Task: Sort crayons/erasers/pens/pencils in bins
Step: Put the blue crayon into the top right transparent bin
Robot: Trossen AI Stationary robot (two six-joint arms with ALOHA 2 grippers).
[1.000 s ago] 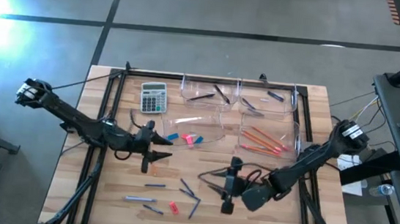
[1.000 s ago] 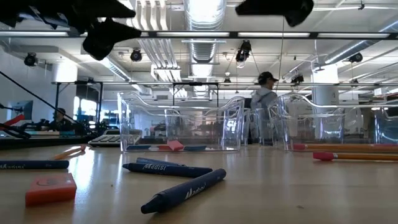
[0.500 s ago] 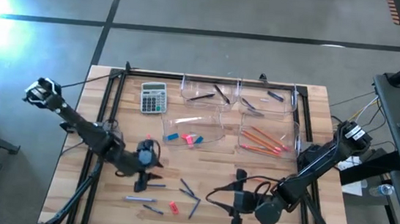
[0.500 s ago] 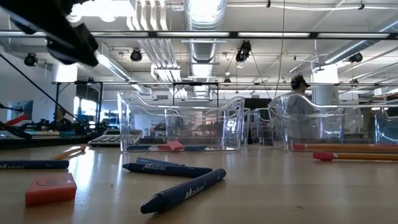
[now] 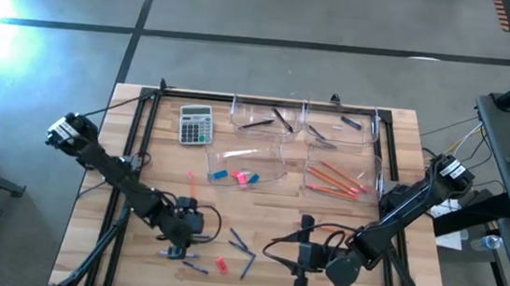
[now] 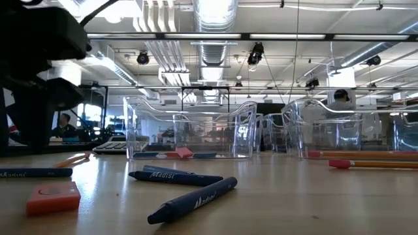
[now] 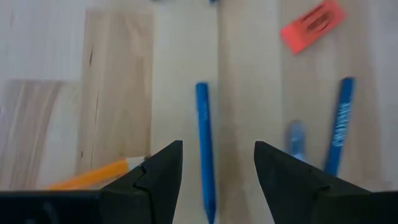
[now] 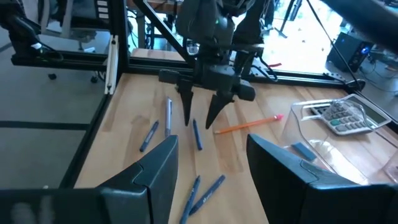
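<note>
My left gripper (image 7: 217,149) is open and points down over the near left part of the table (image 5: 178,244). Its fingers stand on either side of a blue crayon (image 7: 201,118) that lies flat, without touching it. An orange pencil (image 7: 93,177) lies beside it, and its pink end (image 8: 275,117) points at the calculator. A pink eraser (image 5: 221,265) and more blue crayons (image 5: 238,243) lie loose nearby. Four clear bins (image 5: 267,116) stand at the far side; one holds pencils (image 5: 336,179), another holds erasers (image 5: 233,175). My right gripper (image 8: 211,180) is open and waits near the near edge (image 5: 298,257).
A grey calculator (image 5: 196,124) sits left of the far bins. In the low view a pink eraser (image 6: 53,196) and two dark blue crayons (image 6: 192,201) lie close to the camera. A black frame (image 5: 142,142) borders the table. A person (image 6: 341,96) shows in the room behind.
My left gripper has moved from beside the eraser bin toward the near edge and come down over the blue crayon, staying open. My right arm drew back toward the near edge, then held still. The person in the background walked to the right.
</note>
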